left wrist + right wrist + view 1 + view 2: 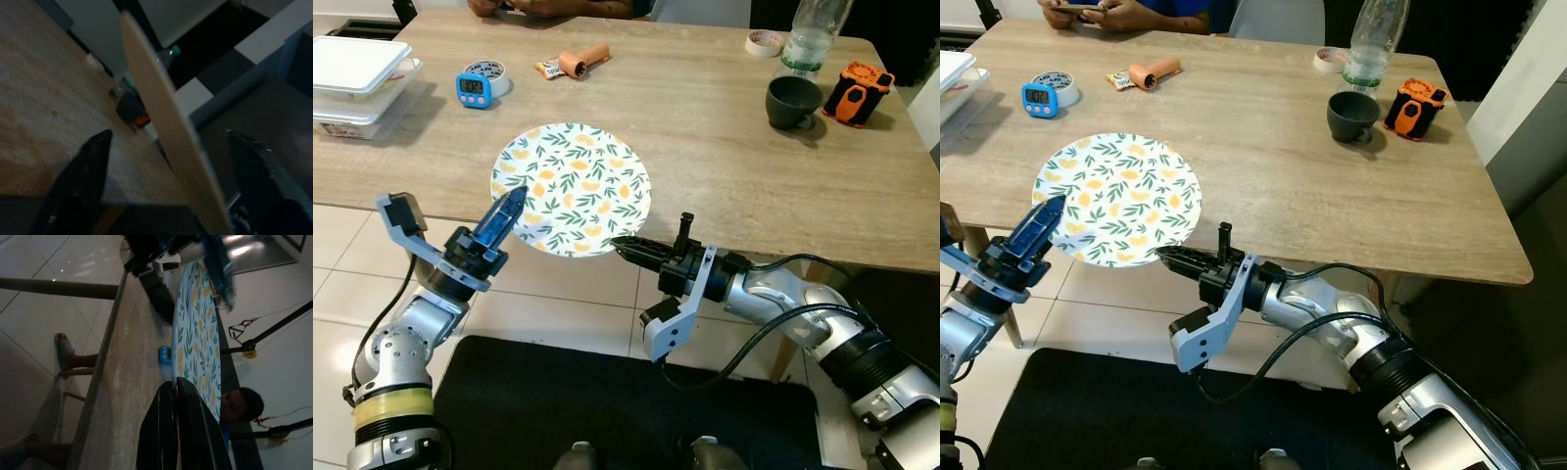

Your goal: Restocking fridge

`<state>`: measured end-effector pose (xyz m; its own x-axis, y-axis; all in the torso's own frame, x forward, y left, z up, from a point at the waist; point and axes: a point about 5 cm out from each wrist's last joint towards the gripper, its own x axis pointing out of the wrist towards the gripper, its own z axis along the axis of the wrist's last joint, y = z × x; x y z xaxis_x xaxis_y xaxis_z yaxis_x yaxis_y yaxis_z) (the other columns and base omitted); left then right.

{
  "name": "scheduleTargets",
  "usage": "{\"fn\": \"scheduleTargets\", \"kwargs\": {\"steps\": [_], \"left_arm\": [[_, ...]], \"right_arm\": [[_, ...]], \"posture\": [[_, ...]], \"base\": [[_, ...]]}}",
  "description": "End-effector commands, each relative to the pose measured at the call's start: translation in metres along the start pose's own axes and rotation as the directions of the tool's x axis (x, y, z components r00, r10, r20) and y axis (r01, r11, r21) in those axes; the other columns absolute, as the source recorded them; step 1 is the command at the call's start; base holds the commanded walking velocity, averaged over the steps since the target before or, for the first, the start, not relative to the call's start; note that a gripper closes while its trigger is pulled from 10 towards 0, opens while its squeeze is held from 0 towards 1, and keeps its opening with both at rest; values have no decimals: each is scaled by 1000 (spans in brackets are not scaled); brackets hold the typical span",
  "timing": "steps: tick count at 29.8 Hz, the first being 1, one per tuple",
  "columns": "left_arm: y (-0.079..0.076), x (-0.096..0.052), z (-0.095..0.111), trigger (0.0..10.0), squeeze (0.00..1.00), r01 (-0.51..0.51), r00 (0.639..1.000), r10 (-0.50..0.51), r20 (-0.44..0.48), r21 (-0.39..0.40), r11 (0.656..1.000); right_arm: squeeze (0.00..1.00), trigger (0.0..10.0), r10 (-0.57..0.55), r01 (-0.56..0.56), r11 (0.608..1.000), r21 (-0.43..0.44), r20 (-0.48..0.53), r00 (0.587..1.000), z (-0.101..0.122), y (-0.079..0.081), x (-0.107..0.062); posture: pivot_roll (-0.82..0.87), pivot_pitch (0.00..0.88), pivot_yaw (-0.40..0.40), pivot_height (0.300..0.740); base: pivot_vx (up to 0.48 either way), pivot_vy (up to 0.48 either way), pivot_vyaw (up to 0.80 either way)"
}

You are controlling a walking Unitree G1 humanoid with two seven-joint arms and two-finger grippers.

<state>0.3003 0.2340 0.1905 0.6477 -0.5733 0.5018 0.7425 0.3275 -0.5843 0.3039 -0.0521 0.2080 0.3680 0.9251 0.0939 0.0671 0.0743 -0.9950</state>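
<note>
A round plate (573, 188) with a leaf and lemon pattern is held up above the near edge of the wooden table (724, 166), and its front rim overhangs the edge. My left gripper (507, 211) is open at the plate's left front rim. In the left wrist view the thin plate edge (161, 112) runs between the two spread fingers (83, 176) with a gap on each side. My right gripper (625, 243) is shut, its tip at the plate's front right rim. The right wrist view looks past the closed fingertips (173, 387) along the plate (195, 333).
A dark cup (793, 101), a clear bottle (813, 34), an orange tool (860, 93) and a tape roll (764, 42) stand at the far right. A blue timer (475, 88) and white containers (357, 83) are at the left. A person's hands (548, 8) rest at the far side.
</note>
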Motion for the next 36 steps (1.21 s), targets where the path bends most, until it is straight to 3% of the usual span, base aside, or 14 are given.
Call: {"fn": "scheduleTargets", "kwargs": {"steps": [1, 24, 25, 27, 28, 30, 31, 33, 34, 36], "left_arm": [[2, -5, -8, 0, 0, -15, 1000, 15, -25, -18, 1000], [-2, -5, -15, 0, 0, -16, 998, 15, -55, -22, 1000], [-2, -6, -15, 0, 0, -17, 998, 15, -55, -23, 1000], [-2, -6, -16, 0, 0, -17, 998, 16, -56, -23, 1000], [-2, -6, -16, 0, 0, -17, 998, 16, -56, -24, 1000], [-2, -6, -16, 0, 0, -16, 998, 15, -55, -26, 1000], [-2, -5, -17, 0, 0, -16, 998, 15, -54, -27, 1000], [-2, -5, -17, 0, 0, -16, 998, 15, -54, -27, 1000], [-2, -5, -17, 0, 0, -16, 998, 15, -54, -28, 999], [-2, -5, -18, 0, 0, -16, 999, 14, -53, -28, 999]], "right_arm": [[0, 0, 6, -6, 1000, 6, 25, 1000, 7, 4, 1], [0, 0, 13, -14, 999, -29, -22, 1000, -1, -2, -2], [0, 3843, 10, -10, 1000, -16, -23, 1000, -1, -4, -2], [0, 3843, 7, -7, 1000, -1, -23, 1000, -1, -5, -1], [0, 10000, -4, 5, 1000, 17, -26, 1000, 0, -6, 0], [24, 10000, -27, 29, 999, 32, -39, 999, 0, -10, 1], [741, 10000, -32, 34, 999, 34, -45, 998, 0, -10, 1], [741, 10000, -32, 34, 999, 34, -45, 998, 0, -10, 1], [1000, 10000, -31, 33, 999, 37, -64, 997, -3, -10, 0], [1000, 10000, -31, 34, 999, 39, -78, 996, -4, -9, 0]], "posture": [[-82, 188, 12, 740], [-82, 188, 9, 740], [-82, 188, 9, 740], [-82, 188, 9, 740], [-82, 188, 9, 740], [-82, 188, 9, 740], [-84, 188, 6, 740], [-84, 188, 6, 740], [-84, 188, 6, 740], [-84, 188, 6, 740]], "base": [[0, 0, 0], [0, 0, 0], [0, 0, 0], [0, 0, 0], [0, 0, 0], [0, 0, 0], [0, 0, 0], [0, 0, 0], [0, 0, 0], [0, 0, 0]]}}
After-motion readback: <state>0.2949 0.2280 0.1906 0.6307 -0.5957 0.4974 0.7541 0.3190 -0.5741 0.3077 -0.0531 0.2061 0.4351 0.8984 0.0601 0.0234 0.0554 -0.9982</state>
